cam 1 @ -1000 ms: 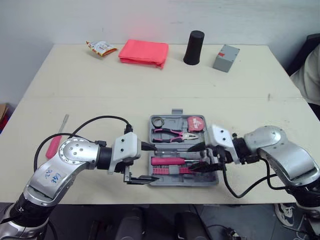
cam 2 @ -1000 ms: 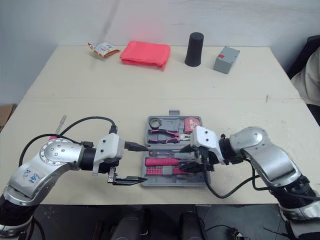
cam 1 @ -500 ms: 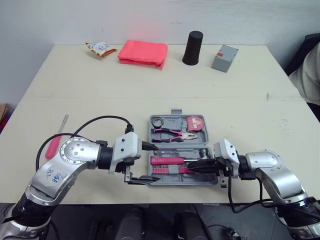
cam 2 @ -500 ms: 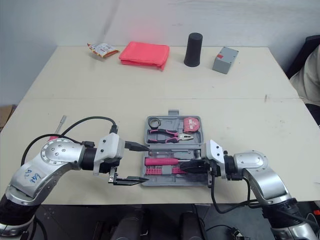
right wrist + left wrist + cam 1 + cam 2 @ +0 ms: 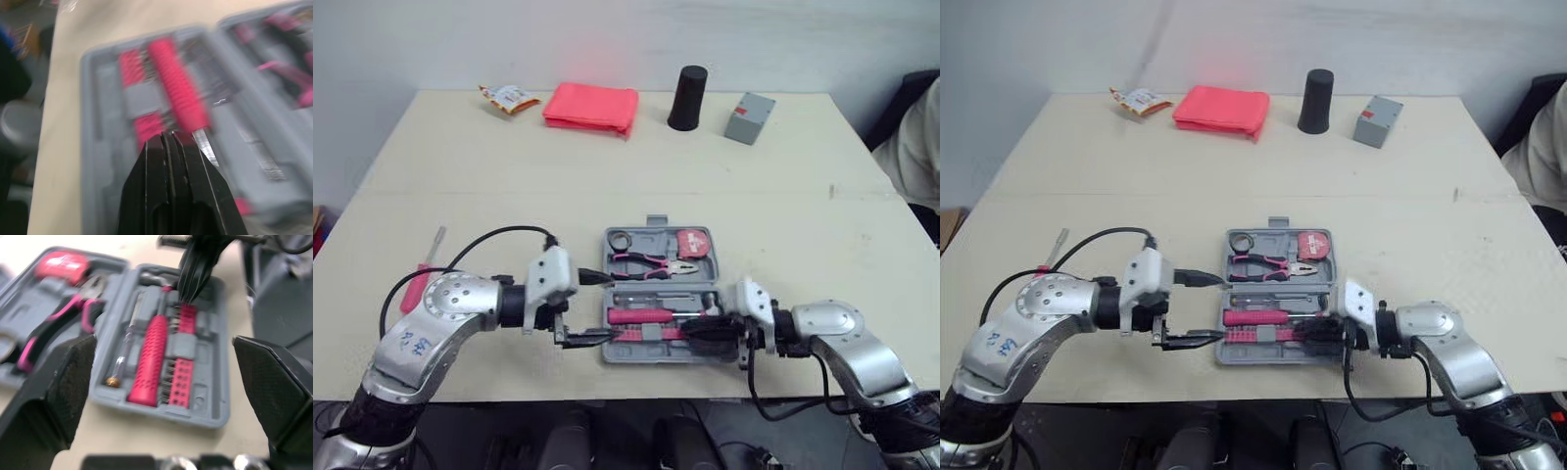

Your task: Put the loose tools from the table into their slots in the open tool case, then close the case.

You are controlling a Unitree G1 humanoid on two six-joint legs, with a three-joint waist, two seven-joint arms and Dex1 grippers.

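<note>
While the grey plastic tool case [image 5: 658, 223] lies open and flat on the cream counter [image 5: 607, 157], straight ahead of both hands, a slim screwdriver with a pink handle [image 5: 414, 291] is out on the counter, and the next move turns on where it lies. It is well apart from the case, behind the left hand and outward of it, just beside that forearm. Its long axis runs away from the robot, handle nearer and metal shaft farther. The left arm is plainly the closer one; the right would have to cross the whole case.

The left hand [image 5: 607, 306] is spread wide and holds nothing, its two fingers bracketing the left end of the case's near half. Whether either tip touches the wall is hard to judge. The right hand [image 5: 693, 333] has its fingers pressed together on nothing, tips low over the right end of that same half, by the red-handled hammer [image 5: 151, 357], pointing toward the left hand.

The hinge runs from hand to hand, so closing means folding the near half away from the robot. I judge the screwdriver should go in first.
</note>
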